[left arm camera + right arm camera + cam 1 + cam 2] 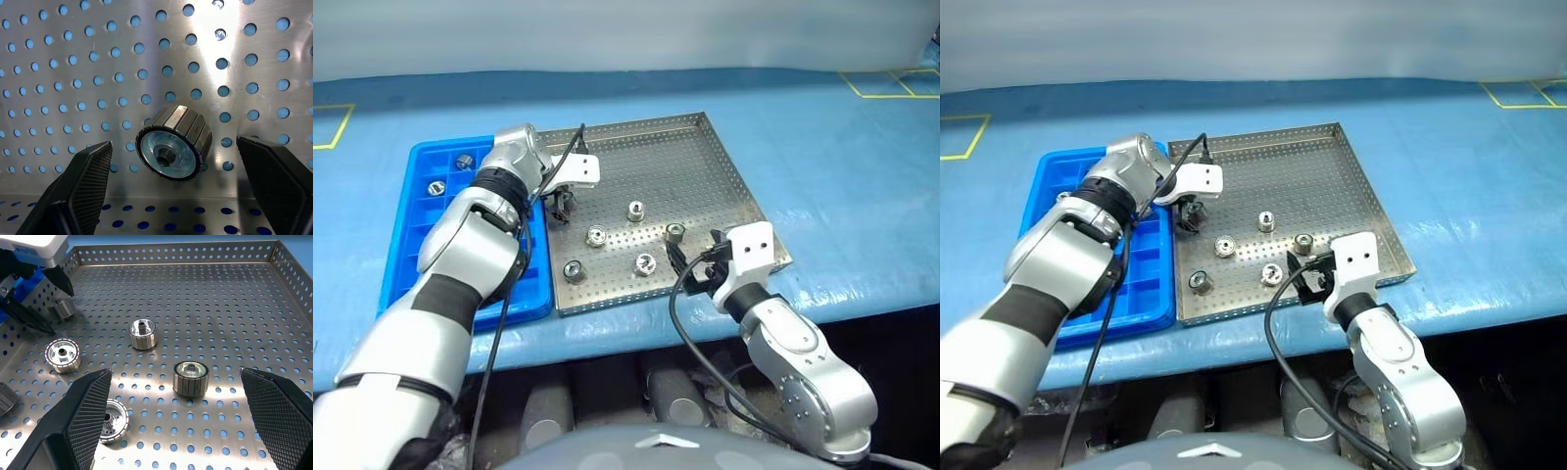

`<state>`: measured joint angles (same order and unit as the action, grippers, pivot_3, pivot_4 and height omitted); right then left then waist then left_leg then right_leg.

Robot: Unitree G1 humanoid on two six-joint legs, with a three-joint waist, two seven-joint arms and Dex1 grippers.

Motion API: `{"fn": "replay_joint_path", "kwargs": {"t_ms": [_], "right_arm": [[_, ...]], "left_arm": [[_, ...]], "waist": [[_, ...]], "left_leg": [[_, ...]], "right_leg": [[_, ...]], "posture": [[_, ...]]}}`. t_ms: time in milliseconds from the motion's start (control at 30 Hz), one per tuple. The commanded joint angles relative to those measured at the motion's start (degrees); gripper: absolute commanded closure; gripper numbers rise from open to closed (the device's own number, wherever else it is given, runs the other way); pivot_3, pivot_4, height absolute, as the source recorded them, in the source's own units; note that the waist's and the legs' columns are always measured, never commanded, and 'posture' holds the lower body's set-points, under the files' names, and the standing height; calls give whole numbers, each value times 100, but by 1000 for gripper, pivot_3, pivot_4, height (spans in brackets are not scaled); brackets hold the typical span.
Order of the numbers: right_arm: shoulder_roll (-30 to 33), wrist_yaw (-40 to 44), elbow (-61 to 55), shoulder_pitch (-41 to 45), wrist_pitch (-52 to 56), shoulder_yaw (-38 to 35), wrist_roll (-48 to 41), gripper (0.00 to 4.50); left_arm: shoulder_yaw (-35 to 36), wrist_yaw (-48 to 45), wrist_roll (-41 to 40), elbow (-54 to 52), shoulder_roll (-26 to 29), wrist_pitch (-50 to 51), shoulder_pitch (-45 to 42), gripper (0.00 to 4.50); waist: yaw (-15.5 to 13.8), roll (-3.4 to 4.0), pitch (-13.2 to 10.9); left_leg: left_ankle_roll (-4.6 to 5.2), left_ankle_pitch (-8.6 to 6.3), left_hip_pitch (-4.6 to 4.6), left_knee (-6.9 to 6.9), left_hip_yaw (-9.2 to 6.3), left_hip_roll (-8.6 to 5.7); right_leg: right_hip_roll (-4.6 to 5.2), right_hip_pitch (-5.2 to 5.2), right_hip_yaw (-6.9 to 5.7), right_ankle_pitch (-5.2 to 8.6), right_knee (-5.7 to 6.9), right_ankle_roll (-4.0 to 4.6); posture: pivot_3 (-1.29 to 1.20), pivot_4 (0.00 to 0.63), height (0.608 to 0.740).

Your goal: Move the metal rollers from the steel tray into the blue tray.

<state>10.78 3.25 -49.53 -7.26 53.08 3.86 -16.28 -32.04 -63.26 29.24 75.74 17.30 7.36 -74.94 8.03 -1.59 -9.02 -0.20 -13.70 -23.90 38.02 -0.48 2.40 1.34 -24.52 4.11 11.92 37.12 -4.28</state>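
A robot stands at a blue-covered surface (862, 176) carrying a steel tray (705, 157) and, beside it, a blue tray (421, 162) of small square cells. The step in hand looks like the reach for the next of the metal rollers: the left hand (562, 204) hangs steeply down over the steel tray's edge nearest the blue tray, its two black fingers (83, 188) spread wide and holding nothing. Seen from that wrist, one roller (173, 144) sits with one end up on the perforated floor, right between the fingers and beyond their tips, close against the tray's low wall; whether either finger touches it cannot be told, though a gap shows on both sides. The next move would seem to call for lowering this hand until the fingers straddle the roller, then pressing them together on its ribbed sides before lifting it across to an empty cell. Two rollers (464, 162) already sit in cells at the blue tray's far end, on the outer side of the left arm. The right hand (690, 266) hovers low over the steel tray's near edge, pointing nearly level, fingers (85, 423) also spread apart and empty. Ahead of it five loose rollers (190, 378) are scattered on the tray floor, well apart from each other
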Motion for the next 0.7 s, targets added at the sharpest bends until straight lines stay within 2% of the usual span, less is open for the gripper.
{"fn": "replay_joint_path", "kwargs": {"t_ms": [33, 233, 400, 500, 600, 700], "right_arm": [[-34, -49, -175, -28, -112, -115, 20, 0], [-58, -55, -125, -16, -148, -125, 34, 0], [-44, -45, -55, 42, -150, -115, 27, 0], [-66, -52, 0, 149, -146, -124, 21, 0], [-156, -98, 80, 253, -177, -122, 18, 0], [-266, -152, 234, 396, -210, 72, 94, 0]], "left_arm": [[55, 83, 61, -3, -47, 64, -60, 621], [112, 150, 26, -22, 8, 44, -158, 2560], [275, 295, -100, -126, 121, -180, -341, 2621], [921, 1013, -600, -322, 123, -331, -563, 2621], [1492, 1268, -1059, -593, 171, -455, -590, 2621], [1945, 1450, -1418, -1574, 502, -539, -33, 2621]], "waist": [[8, 0, 0], [62, 0, 0], [51, 0, 0], [6, -1, -1], [-80, -1, -1], [-91, 4, 2]], "left_leg": [[0, 0, 0, 2, 0, 0], [0, 0, 0, 3, 0, 0], [0, 0, 0, 3, -1, 0], [0, 0, -2, 4, -2, 0], [0, 0, -2, 5, -2, -1], [0, 0, -1, 0, 0, -2]], "right_leg": [[0, 0, 0, 0, 3, 0], [0, -2, 0, 0, 8, -1], [-1, -4, 0, 0, 12, 0], [0, -5, 0, 0, 12, -1], [1, -5, 0, -1, 12, -2], [2, -5, 2, -3, 12, 0]], "posture": [[-216, 150, 740], [-206, 150, 740], [-180, 150, 740], [-152, 150, 740], [-131, 150, 740], [-110, 150, 740]]}}
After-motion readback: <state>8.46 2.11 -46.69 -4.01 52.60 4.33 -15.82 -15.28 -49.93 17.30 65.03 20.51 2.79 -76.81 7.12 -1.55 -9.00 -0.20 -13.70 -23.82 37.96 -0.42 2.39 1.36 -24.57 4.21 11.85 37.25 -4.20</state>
